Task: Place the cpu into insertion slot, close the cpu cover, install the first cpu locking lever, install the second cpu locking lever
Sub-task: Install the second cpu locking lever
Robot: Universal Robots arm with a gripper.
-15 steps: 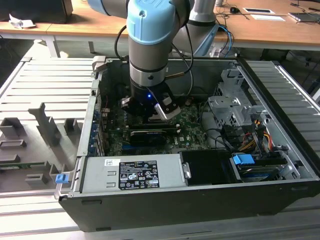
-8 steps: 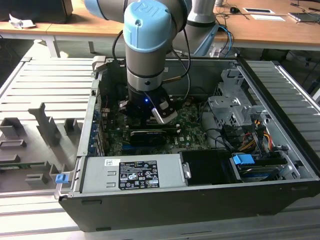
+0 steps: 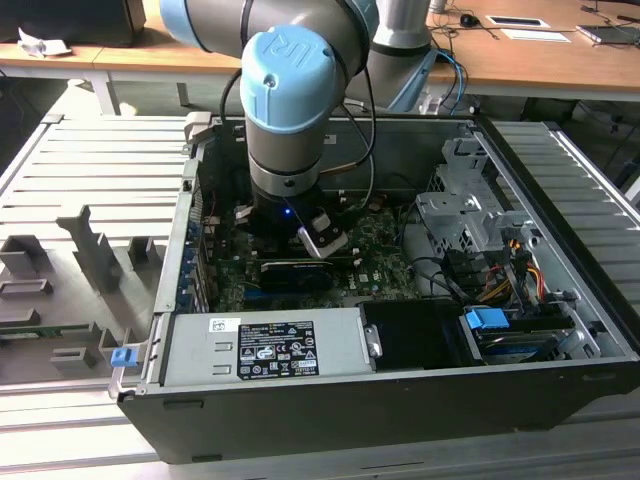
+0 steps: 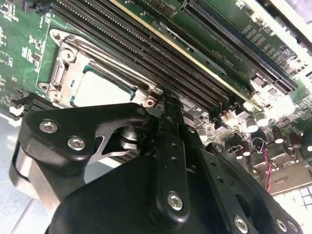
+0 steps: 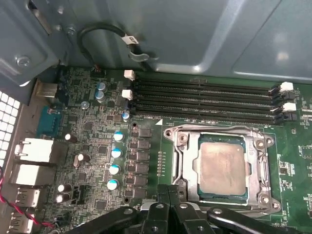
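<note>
The cpu [image 5: 222,165], pale and silvery-beige, lies flat in the insertion slot on the green board; it also shows in the second wrist view [image 4: 100,90]. The cpu cover [image 5: 187,161], a grey metal frame, lies down around it [image 4: 66,73] and hides most of the slot. A thin metal bar [image 5: 219,128] runs along the cover's side toward the memory slots. My gripper [image 5: 168,191] is shut, its black fingertips together at one corner of the cover [image 4: 166,100]. I see nothing between them. In the exterior view the arm's wrist [image 3: 285,200] reaches down into the open computer case.
Long black memory slots [image 5: 204,97] lie beside the socket. Upright capacitors [image 5: 116,153] stand on its other side. The grey case wall [image 5: 195,39] rises behind. A power supply [image 3: 265,345], a metal drive cage [image 3: 470,215] and coloured cables [image 3: 510,275] crowd the case.
</note>
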